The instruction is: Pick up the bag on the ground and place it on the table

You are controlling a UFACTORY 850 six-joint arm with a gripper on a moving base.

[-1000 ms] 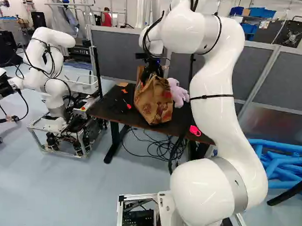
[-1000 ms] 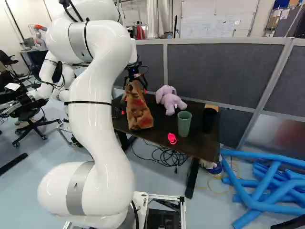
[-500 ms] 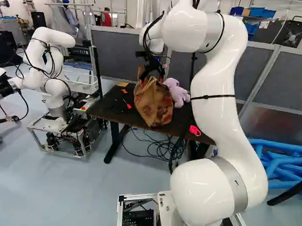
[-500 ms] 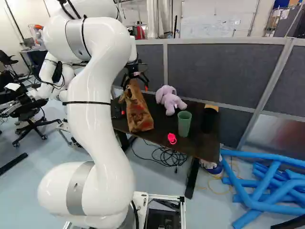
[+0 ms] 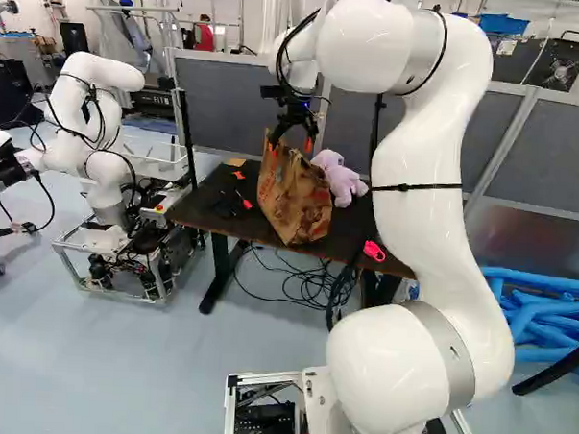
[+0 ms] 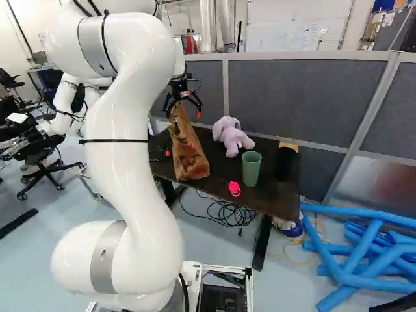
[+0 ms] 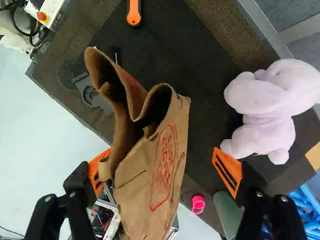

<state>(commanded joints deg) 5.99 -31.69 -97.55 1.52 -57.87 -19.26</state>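
My gripper is just above the top of the brown paper bag in the left base view. The bag rests upright but leaning on the dark table, its top crumpled and partly folded open. In the wrist view, the gripper has its orange-padded fingers spread wide, with the bag showing between them. One finger is close beside the bag's edge; whether it touches cannot be told. A gap separates the other finger from the paper.
On the table are a lilac plush toy, a green cup, a black cup, a pink item and an orange-handled tool. Another robot stands at the left of the left base view. Blue tubes lie on the floor at right.
The gripper has let go of the bag's top, opened wide and risen slightly with the arm. The bag's upper part has spread and straightened a little; its base stays on the table.
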